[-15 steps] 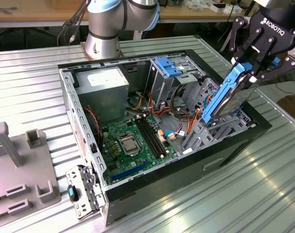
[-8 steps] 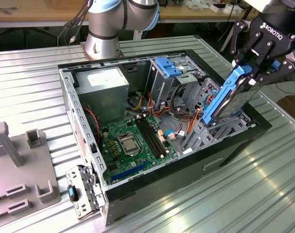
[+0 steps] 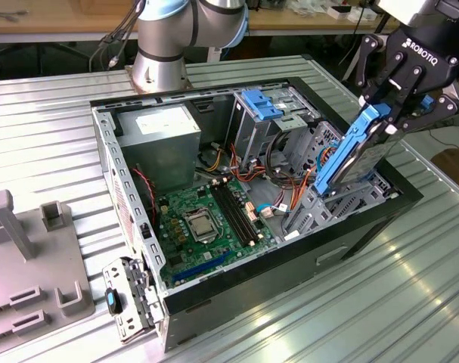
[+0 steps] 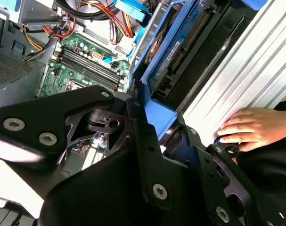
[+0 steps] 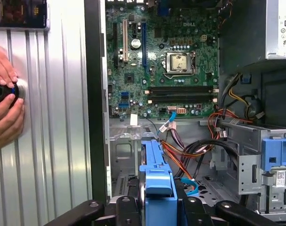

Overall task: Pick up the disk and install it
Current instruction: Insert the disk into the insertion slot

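Note:
The disk [image 3: 352, 157], a grey drive in a bright blue carrier rail, stands on edge and tilted, its lower end reaching into the grey drive bay [image 3: 342, 203] at the near corner of the open computer case [image 3: 305, 261] on the exterior view's right. My black gripper [image 3: 390, 113] is shut on the disk's upper end. In the second wrist view the disk [image 4: 178, 44] runs away from the fingers [image 4: 143, 136] into the case. The first wrist view shows its blue rail [image 5: 157, 169] edge-on between the fingertips.
Inside the case lie a green motherboard [image 3: 206, 219], a power supply [image 3: 165, 132], loose cables and a paler blue latch piece [image 3: 261, 103]. A person's hand [image 4: 249, 128] rests on the ribbed metal table beside the case. A grey fixture [image 3: 32, 257] stands at the exterior view's left.

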Available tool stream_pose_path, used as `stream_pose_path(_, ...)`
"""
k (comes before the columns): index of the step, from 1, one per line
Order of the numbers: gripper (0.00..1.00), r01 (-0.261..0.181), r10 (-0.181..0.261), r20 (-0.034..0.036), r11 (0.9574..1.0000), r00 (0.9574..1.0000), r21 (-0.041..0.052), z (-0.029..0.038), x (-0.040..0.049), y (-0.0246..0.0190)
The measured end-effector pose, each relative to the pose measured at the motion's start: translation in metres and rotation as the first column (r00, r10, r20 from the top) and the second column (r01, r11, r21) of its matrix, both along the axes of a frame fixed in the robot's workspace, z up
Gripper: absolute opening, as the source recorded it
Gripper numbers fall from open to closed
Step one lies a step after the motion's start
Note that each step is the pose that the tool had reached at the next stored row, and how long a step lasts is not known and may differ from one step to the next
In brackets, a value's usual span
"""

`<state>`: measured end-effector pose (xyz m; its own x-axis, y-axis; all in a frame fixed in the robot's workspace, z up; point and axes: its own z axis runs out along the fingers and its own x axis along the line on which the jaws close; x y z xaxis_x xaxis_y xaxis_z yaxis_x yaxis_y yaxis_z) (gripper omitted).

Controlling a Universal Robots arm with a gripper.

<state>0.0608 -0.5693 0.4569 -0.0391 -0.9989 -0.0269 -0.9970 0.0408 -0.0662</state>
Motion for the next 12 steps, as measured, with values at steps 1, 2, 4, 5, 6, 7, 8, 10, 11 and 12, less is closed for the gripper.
stream_pose_path(1, 0.37, 0.004, -0.004, 0.0, 1.0, 1.0, 0.0, -0.0002, 0.0, 0.0004)
stream_pose_path(2, 0.37, 0.004, -0.004, 0.0, 1.0, 1.0, 0.0001, -0.0003, -0.0001, 0.0003)
stream_pose_path(4, 0.37, 0.005, -0.005, 0.0, 1.0, 1.0, -0.0001, -0.0003, -0.0001, 0.0003)
stream_pose_path(5, 0.37, 0.005, -0.005, 0.0, 1.0, 1.0, 0.0, -0.0003, -0.0001, 0.0004)
stream_pose_path(6, 0.37, 0.005, -0.005, 0.0, 1.0, 1.0, -0.0001, -0.0003, -0.0001, 0.0004)
stream_pose_path(7, 0.37, 0.005, -0.005, 0.0, 1.0, 1.0, 0.0, -0.0003, -0.0001, 0.0004)
stream_pose_path(8, 0.37, 0.004, -0.004, 0.0, 1.0, 1.0, 0.0001, -0.0006, -0.0001, 0.0004)
stream_pose_path(10, 0.37, 0.002, -0.002, -0.0003, 1.0, 1.0, -0.0002, -0.0026, -0.0001, 0.0004)
stream_pose_path(11, 0.37, 0.001, -0.001, -0.0005, 1.0, 1.0, 0.0, -0.0041, -0.0001, 0.0004)
stream_pose_path(12, 0.37, -0.001, 0.001, -0.0006, 1.0, 1.0, -0.0001, -0.0054, -0.0001, 0.0004)
